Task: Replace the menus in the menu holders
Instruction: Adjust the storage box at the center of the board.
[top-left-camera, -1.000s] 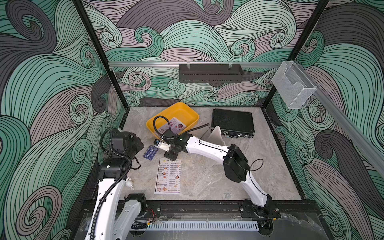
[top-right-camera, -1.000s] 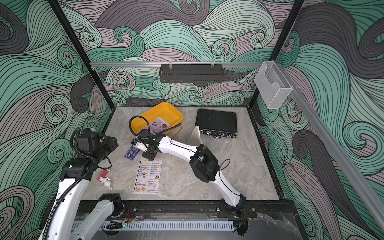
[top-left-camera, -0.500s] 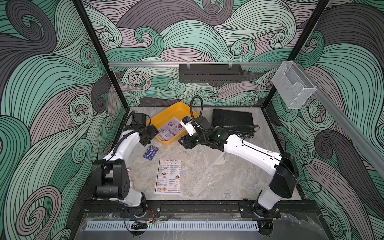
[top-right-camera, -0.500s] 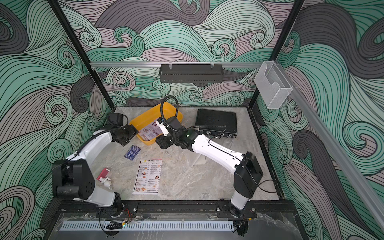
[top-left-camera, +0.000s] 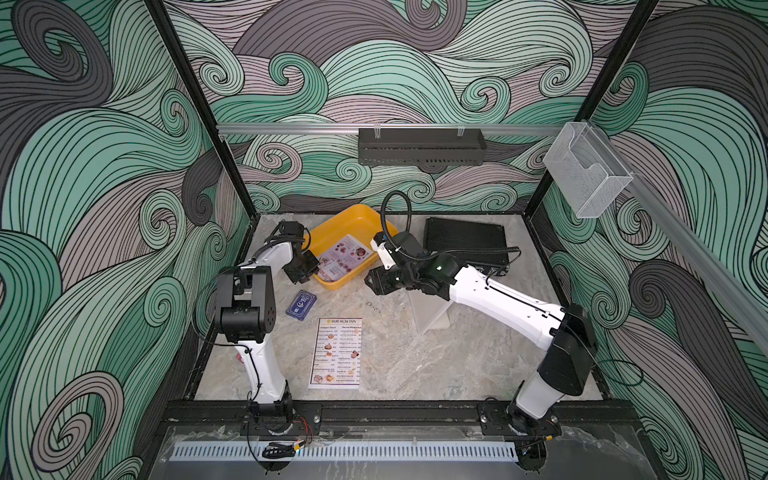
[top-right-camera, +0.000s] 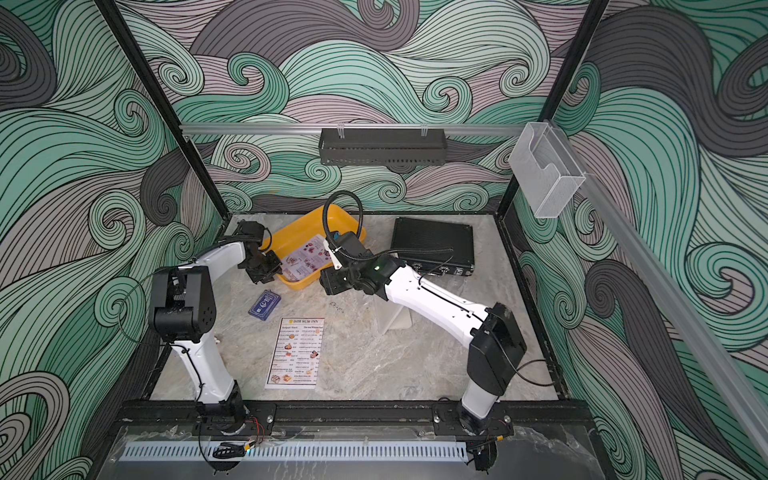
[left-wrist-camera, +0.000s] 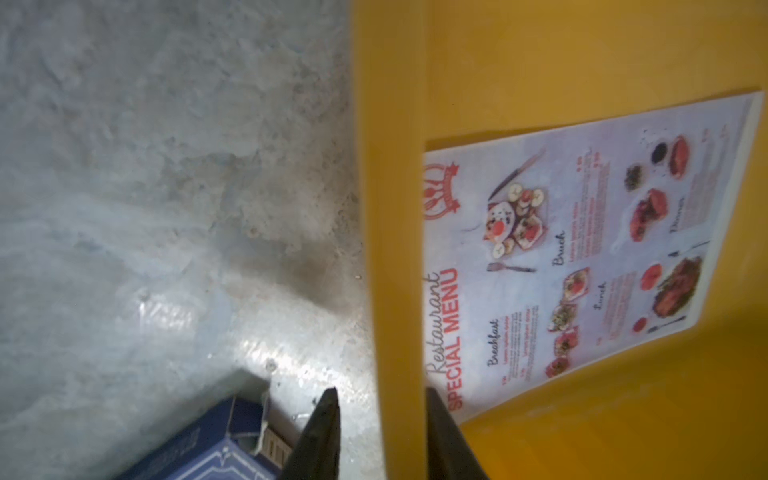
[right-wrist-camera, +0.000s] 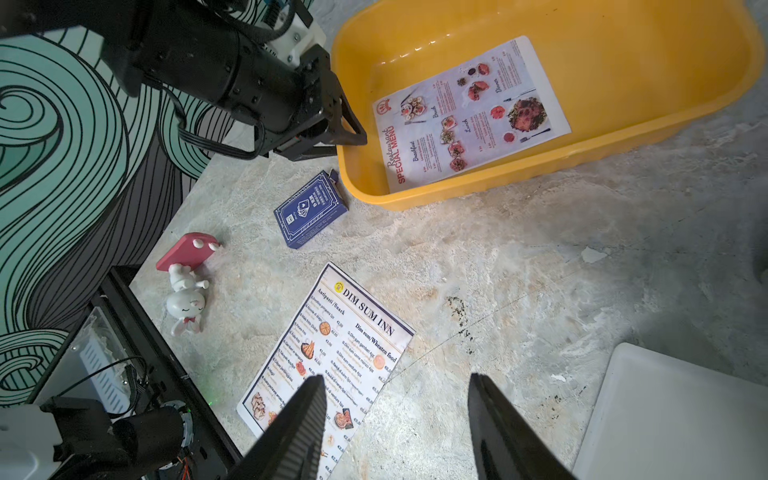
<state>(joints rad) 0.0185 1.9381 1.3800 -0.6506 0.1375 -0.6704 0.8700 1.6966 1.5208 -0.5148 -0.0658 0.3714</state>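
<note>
Left wrist view: the left gripper (left-wrist-camera: 380, 392) sits at the rim of the yellow tray (left-wrist-camera: 390, 208), on the side toward the left edge of the marble table (left-wrist-camera: 145, 208). One finger is outside over the table and one is inside the tray, with the wall between them. Whether they actually press on it cannot be told. The lavender SPECIAL MENU sheet (left-wrist-camera: 582, 249) lies flat on the tray floor, just beside the inside finger. The dark blue card (left-wrist-camera: 208, 453) lies on the table near the outside finger. In the right wrist view the right gripper (right-wrist-camera: 397, 377) hangs above the table with its fingers spread and nothing between them. The white DIM SUM INN menu (right-wrist-camera: 332, 353) lies flat there, and a rabbit figurine (right-wrist-camera: 185, 303) lies toward the left edge. In both top views the tray stands toward the back left corner and the white menu lies near the front edge, left of the middle. The frosted menu holder (top-left-camera: 430, 311) stands right of the middle, partly under the right arm (top-left-camera: 498, 303), in front of the black ribbed case (top-left-camera: 465, 241) at the back edge.
</note>
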